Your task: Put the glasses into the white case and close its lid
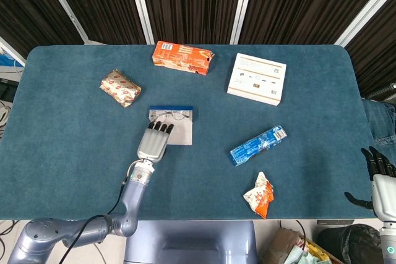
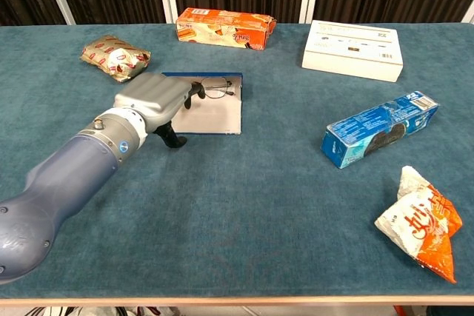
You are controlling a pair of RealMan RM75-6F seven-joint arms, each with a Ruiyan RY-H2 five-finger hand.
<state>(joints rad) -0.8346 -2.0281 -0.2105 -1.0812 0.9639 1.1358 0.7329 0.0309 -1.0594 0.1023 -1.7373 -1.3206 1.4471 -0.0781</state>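
Teal cloth table (image 1: pixel 74 153), dark slatted curtains behind it.

Head view only: right hand (image 1: pixel 382 174) at the lower right edge of the frame, off the table's edge, palm down, fingers spread, holding nothing. Chest view doesn't show it at all.

Chest view only: side-on look at the left hand (image 2: pixel 157 100), left of centre. It lies flat over the near left part of the case (image 2: pixel 215 112), fingers stretched toward the glasses (image 2: pixel 212 88), thumb (image 2: pixel 169 136) hanging down at the case's left edge. Whether the fingertips touch the frame is hard to call from either view; nothing is visibly gripped.

From overhead the left hand (image 1: pixel 154 141) sits just below centre-left, fingertips at the lower left of the case (image 1: pixel 182 128).

Case: white, lying open and flat near frame centre, blue strip along its far edge. Glasses lie inside it at the far end, against the blue strip, lenses side by side.

Rest, well apart from the case:
- orange box (image 1: pixel 183 57), top centre
- white box (image 1: pixel 257 78), upper right
- foil pack (image 1: pixel 120 88), upper left
- blue packet (image 1: pixel 258 145), right of centre
- crumpled orange-white bag (image 1: pixel 260 195), lower right
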